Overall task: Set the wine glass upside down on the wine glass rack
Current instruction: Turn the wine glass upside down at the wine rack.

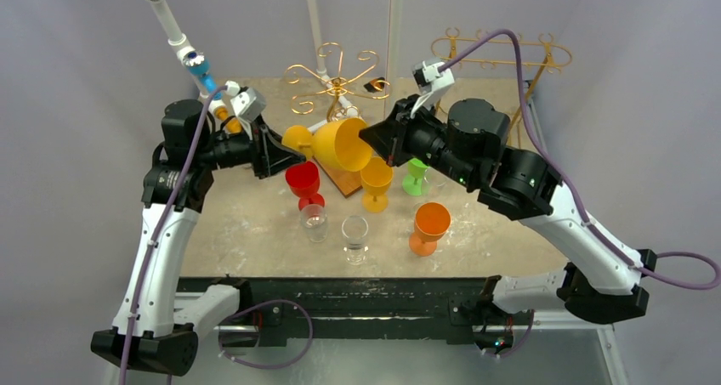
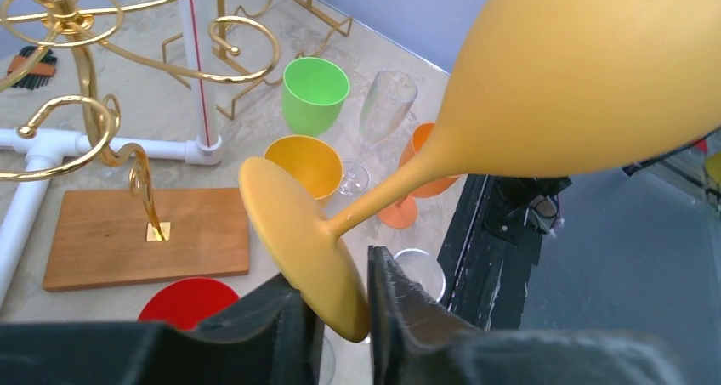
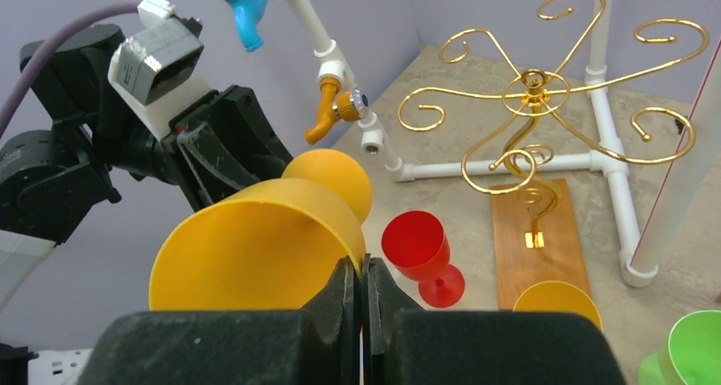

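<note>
Left gripper (image 2: 333, 290) fingers (image 2: 276, 321) are closing on both faces of the yellow wine glass (image 2: 544, 79) foot. Right gripper (image 3: 364, 274) pinches the bowl rim. The glass lies sideways in mid-air between both arms, off the table (image 1: 255, 223), just in front of the gold rack (image 1: 333, 81). We judge this a handover. Next: right releases, left turns it bowl-down and slides the foot onto a hook.

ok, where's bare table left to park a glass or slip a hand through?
Free: near-right, between the orange glass and the table edge; near-left, from the left clear glass out to the left edge. Crowded: the middle, where the red glass, small yellow glass, green glass and right clear glass bunch before the rack, under the held big yellow glass.
</note>
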`<control>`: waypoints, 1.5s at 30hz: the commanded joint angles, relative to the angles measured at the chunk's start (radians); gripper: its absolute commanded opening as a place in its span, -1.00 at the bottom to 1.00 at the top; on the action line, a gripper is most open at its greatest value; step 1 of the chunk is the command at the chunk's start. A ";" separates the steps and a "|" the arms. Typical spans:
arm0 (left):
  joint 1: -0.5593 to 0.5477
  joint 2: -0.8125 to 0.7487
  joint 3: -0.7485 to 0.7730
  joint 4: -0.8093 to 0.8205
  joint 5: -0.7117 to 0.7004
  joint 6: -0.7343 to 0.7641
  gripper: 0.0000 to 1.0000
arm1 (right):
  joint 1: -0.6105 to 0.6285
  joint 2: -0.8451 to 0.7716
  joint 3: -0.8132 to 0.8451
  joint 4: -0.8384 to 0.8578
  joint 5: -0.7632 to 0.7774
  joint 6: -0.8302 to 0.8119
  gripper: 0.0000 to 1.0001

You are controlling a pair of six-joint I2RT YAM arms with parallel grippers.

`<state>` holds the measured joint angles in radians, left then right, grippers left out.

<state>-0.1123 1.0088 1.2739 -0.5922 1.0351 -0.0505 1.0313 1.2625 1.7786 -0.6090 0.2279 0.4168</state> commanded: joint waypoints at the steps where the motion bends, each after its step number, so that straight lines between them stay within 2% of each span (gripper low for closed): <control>1: 0.000 0.013 0.051 0.010 -0.044 -0.022 -0.67 | 0.003 -0.038 -0.051 0.048 -0.089 -0.009 -1.00; 2: 0.000 0.014 0.059 0.009 -0.045 -0.009 -0.79 | 0.003 -0.044 -0.062 0.046 -0.094 -0.009 -0.91; 3: 0.000 0.014 0.070 0.001 -0.049 0.014 -0.91 | 0.004 -0.051 -0.073 0.041 -0.101 -0.011 -0.63; 5: 0.000 0.016 0.099 -0.037 -0.060 0.085 -0.98 | 0.003 -0.068 -0.089 0.021 -0.102 -0.014 0.07; 7: 0.000 0.018 0.143 -0.100 -0.083 0.199 -1.00 | 0.002 -0.093 -0.093 -0.014 -0.112 -0.008 0.52; 10: 0.000 -0.002 0.190 -0.172 -0.095 0.382 -1.00 | 0.002 -0.136 -0.076 -0.065 -0.139 -0.039 0.92; 11: 0.000 -0.011 0.203 -0.178 -0.105 0.426 -1.00 | 0.002 -0.147 -0.061 -0.091 -0.142 -0.049 0.97; 14: 0.001 -0.019 0.249 -0.195 -0.121 0.524 -1.00 | 0.002 -0.168 -0.002 -0.163 -0.153 -0.061 0.98; 17: 0.000 -0.062 0.225 -0.160 -0.102 0.613 -1.00 | 0.003 -0.170 0.027 -0.141 -0.212 -0.039 0.98; 23: 0.001 -0.132 0.200 -0.078 -0.115 0.739 -1.00 | 0.003 -0.021 0.076 -0.092 -0.389 -0.009 0.98; 29: 0.001 -0.185 0.159 0.044 -0.136 0.774 -1.00 | 0.016 0.077 0.046 0.029 -0.496 0.022 0.98; 36: 0.002 -0.190 0.153 0.054 -0.139 0.805 -1.00 | 0.046 0.105 -0.033 0.166 -0.596 0.065 0.98; 45: 0.001 -0.199 0.130 0.079 -0.143 0.834 -1.00 | 0.075 0.105 -0.162 0.247 -0.593 0.099 0.98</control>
<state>-0.1074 0.8108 1.4139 -0.5964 0.8753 0.7227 1.0893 1.3922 1.6550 -0.4419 -0.3202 0.4835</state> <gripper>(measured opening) 0.049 0.987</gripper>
